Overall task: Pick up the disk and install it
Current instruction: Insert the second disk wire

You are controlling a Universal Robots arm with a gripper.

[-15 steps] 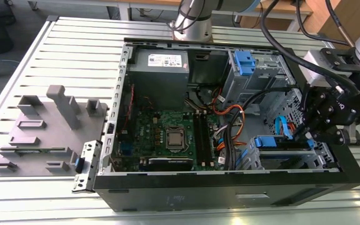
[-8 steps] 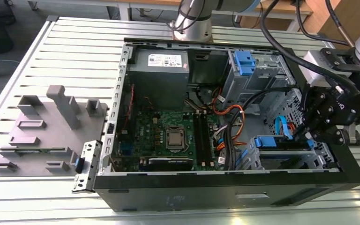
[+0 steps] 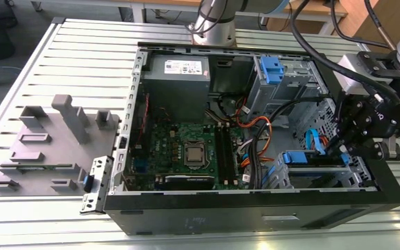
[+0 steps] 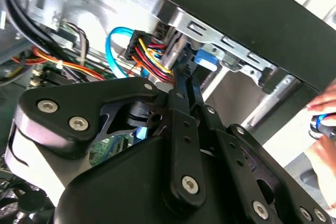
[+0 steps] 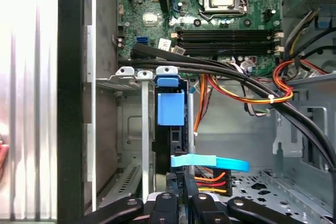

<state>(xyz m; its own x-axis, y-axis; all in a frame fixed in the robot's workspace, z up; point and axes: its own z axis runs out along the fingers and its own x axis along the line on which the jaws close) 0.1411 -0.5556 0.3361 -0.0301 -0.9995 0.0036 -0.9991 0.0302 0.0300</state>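
Closed up tight, the hand [image 5: 182,184] sits at the near end of the disk [image 5: 170,108], which stands on edge in the metal drive bay [image 5: 131,77], with orange cables [image 5: 247,95] beside it. I judge the disk dense, rigid and shock-sensitive, best held by its blue-railed edges rather than its broad faces.

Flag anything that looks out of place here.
A person's hand sits just outside the computer case in the second wrist view, near the claw reaching into the drive bay. Nothing inside looks damaged.
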